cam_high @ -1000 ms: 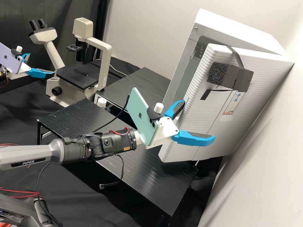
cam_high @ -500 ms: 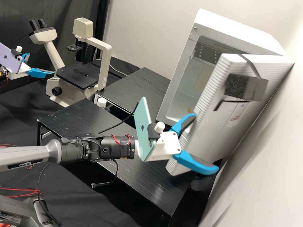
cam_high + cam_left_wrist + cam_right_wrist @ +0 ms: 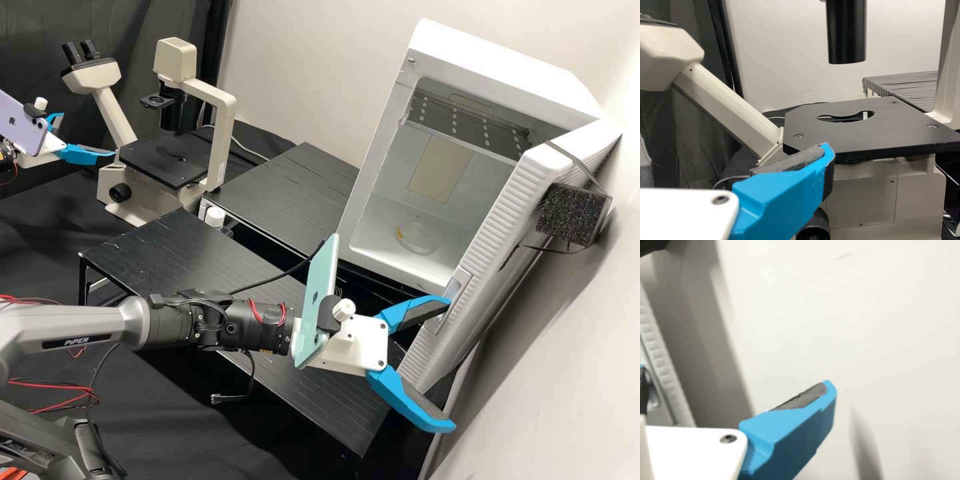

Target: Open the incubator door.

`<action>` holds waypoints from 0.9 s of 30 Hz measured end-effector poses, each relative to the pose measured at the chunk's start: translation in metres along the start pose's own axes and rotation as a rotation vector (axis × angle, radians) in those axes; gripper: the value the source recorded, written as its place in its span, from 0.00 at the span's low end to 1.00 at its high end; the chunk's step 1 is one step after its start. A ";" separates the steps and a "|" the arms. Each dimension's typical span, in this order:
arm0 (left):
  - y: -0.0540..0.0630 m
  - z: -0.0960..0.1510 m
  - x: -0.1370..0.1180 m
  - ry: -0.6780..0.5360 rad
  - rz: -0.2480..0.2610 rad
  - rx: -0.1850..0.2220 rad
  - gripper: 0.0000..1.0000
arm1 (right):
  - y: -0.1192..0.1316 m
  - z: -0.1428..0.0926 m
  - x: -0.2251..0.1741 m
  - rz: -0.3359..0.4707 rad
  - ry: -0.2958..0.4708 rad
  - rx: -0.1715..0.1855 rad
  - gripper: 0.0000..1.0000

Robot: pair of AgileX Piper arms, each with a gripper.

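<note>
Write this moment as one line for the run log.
Incubator door: standing open | right gripper: open, one finger at door handle | left gripper: open, by inverted microscope | clear round dish: inside incubator

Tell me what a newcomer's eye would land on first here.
Probably the white incubator at the high view's right, its ridged door swung open, a round clear dish inside. Next, the right gripper, bright blue fingers spread, one at the door's handle. Then the cream microscope at upper left.

Incubator door (image 3: 495,247) far wider open, right arm (image 3: 260,325) outward with it, round dish (image 3: 421,240) inside newly visible
</note>
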 end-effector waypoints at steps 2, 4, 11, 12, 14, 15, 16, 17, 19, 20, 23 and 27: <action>0.000 0.000 0.000 0.000 0.000 0.000 1.00 | -0.001 -0.003 -0.003 -0.017 0.036 0.023 1.00; 0.000 0.000 0.000 0.000 0.000 0.000 1.00 | -0.002 -0.005 -0.008 -0.040 0.082 0.026 1.00; 0.000 0.000 0.000 0.000 0.000 0.000 1.00 | -0.008 -0.020 -0.031 -0.143 0.261 0.003 1.00; 0.000 0.000 0.000 0.000 0.000 0.000 1.00 | -0.008 -0.021 -0.032 -0.148 0.266 0.006 1.00; 0.000 0.000 0.000 0.000 0.000 0.000 1.00 | -0.008 -0.023 -0.036 -0.157 0.281 0.014 1.00; 0.000 0.000 0.000 0.000 0.000 0.000 1.00 | -0.008 -0.024 -0.038 -0.151 0.291 0.013 1.00; 0.000 0.000 0.000 0.000 0.000 0.000 1.00 | -0.007 -0.026 -0.039 -0.142 0.299 0.015 1.00; 0.000 0.000 0.000 0.000 0.000 0.000 1.00 | -0.006 -0.027 -0.040 -0.134 0.309 0.014 1.00; 0.000 0.000 0.000 0.000 0.000 0.000 1.00 | -0.005 -0.027 -0.045 -0.116 0.327 0.014 1.00; 0.000 0.000 0.000 0.000 0.000 0.000 1.00 | -0.005 -0.027 -0.047 -0.108 0.337 0.019 1.00; 0.000 0.000 0.000 0.000 0.000 0.000 1.00 | -0.002 -0.025 -0.055 -0.080 0.392 0.066 1.00; 0.000 0.000 0.000 0.000 0.000 0.000 1.00 | 0.002 -0.023 -0.064 -0.099 0.543 0.224 1.00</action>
